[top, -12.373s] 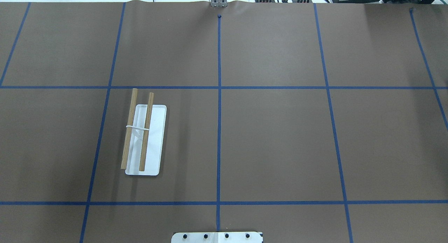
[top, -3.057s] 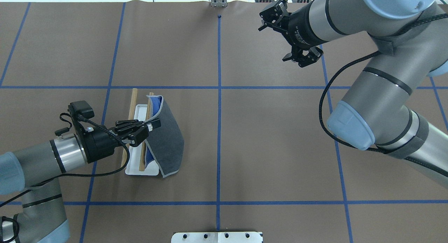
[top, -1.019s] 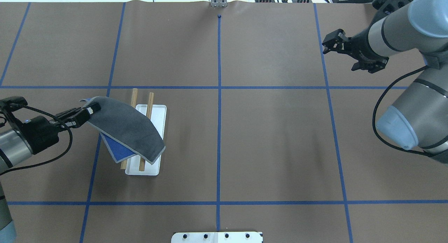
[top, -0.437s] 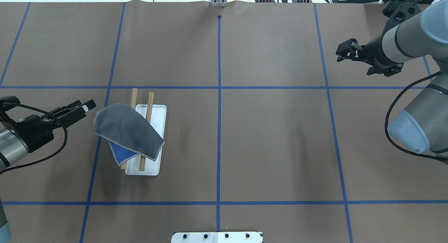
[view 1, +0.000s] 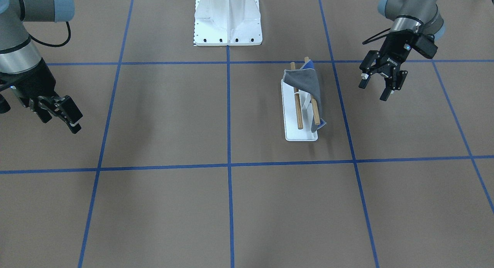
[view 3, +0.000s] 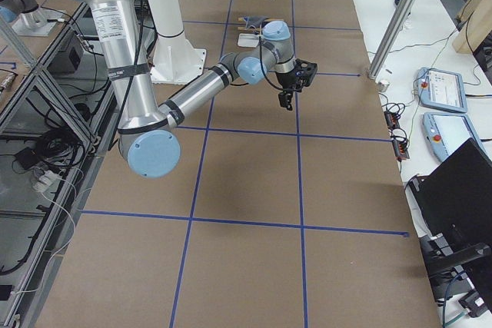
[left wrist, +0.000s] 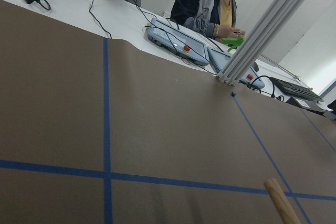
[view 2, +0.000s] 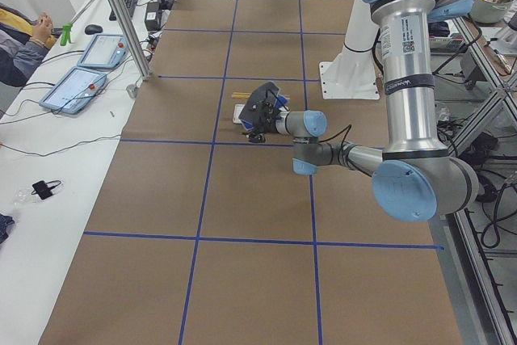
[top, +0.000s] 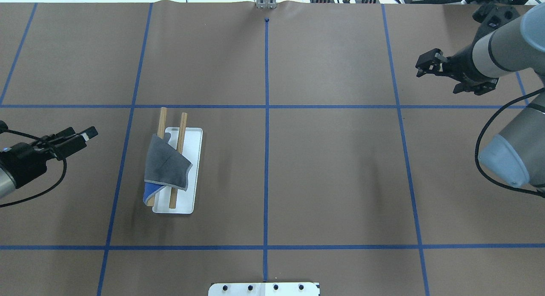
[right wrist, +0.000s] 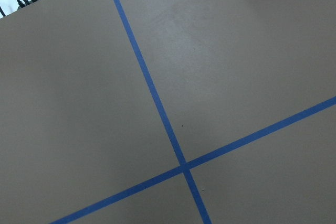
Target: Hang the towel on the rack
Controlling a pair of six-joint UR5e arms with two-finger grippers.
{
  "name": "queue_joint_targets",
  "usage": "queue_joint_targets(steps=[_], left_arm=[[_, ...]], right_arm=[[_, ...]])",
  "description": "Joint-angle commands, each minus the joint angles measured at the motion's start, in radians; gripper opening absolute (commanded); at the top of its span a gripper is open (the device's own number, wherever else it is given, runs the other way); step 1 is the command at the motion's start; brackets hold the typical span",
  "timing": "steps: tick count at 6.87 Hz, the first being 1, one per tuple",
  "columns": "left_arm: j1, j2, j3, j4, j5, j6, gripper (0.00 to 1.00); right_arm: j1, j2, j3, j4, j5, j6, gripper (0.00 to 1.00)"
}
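Grey towel (top: pixel 164 168) is sitting skewed across the rack (top: pixel 193 159), so I'm thinking the spread, empty left gripper (view 1: pixel 373 91) should clear off sideways without nudging it. The right gripper (top: pixel 437 79) is hanging spread too.

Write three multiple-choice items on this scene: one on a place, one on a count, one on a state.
1. Where is the towel?
A. draped over the rack
B. flat beside it
C. under its base

2. How many wooden dowels does the rack have?
A. one
B. two
C. three

3. The left end effector is:
A. shut on the towel
B. open, apart from the towel
C. shut on a dowel

Answers:
1 A: the cloth lies across the dowels and hangs down one side.
2 B: two parallel brown rods show above the white base.
3 B: its fingers are spread, with bare table between them and the rack.
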Motion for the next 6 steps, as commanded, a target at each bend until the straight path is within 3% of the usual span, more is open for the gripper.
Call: queue_joint_targets(steps=[1, 2, 3, 6], left_arm=[[-0.211, -0.010, -0.003, 0.103, -0.246, 0.003, 0.98], [-0.360, -0.036, 0.002, 0.213, -0.444, 0.005, 0.98], [-0.465, -0.067, 0.005, 0.316, -0.569, 0.053, 0.98], [-0.697, -0.072, 0.002, 0.689, -0.760, 0.638, 0.98]], right_arm=[[0.020, -0.044, 0.012, 0.005, 0.018, -0.048, 1.00], [0.040, -0.071, 0.011, 0.005, 0.036, -0.124, 1.00], [0.062, -0.094, 0.009, 0.005, 0.049, -0.187, 1.00], [0.117, -0.159, -0.005, 0.003, 0.075, -0.371, 1.00]])
